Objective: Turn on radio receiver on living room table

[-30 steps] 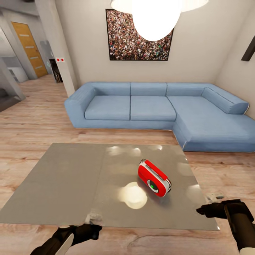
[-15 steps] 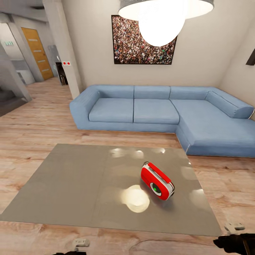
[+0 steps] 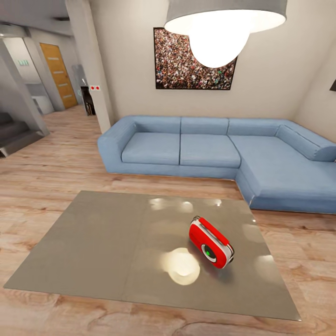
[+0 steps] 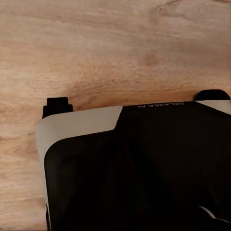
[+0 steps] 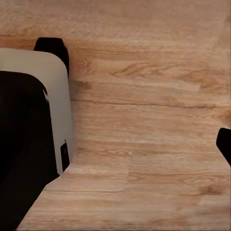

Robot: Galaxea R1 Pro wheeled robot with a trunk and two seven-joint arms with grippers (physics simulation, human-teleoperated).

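While both wrist cameras look down at plank floor: the robot's own black and pale-grey base [image 4: 120, 168] sits in the foreground.
Left gripper: fingers not made out in the left wrist view; cannot tell whether spread or closed; nothing seen held.
Right gripper: likewise undetermined; a dark edge [image 5: 225, 144] shows at the frame's side, identity unclear.
Change since a second ago: head view has tilted up, both dark forearms have dropped out of its lower edge, more pendant lamp [image 3: 226, 21] in frame.
Table [image 3: 93, 242]: glossy grey-taupe top, lamp glare beside the radio.
Radio receiver [image 3: 211, 241]: on the table's right half, red with white trim, tipped at an angle, dial with green centre facing near-left.
Beyond: blue L-shaped sofa [image 3: 205, 149], framed crowd picture [image 3: 193, 60], wooden door [image 3: 58, 74] far left.
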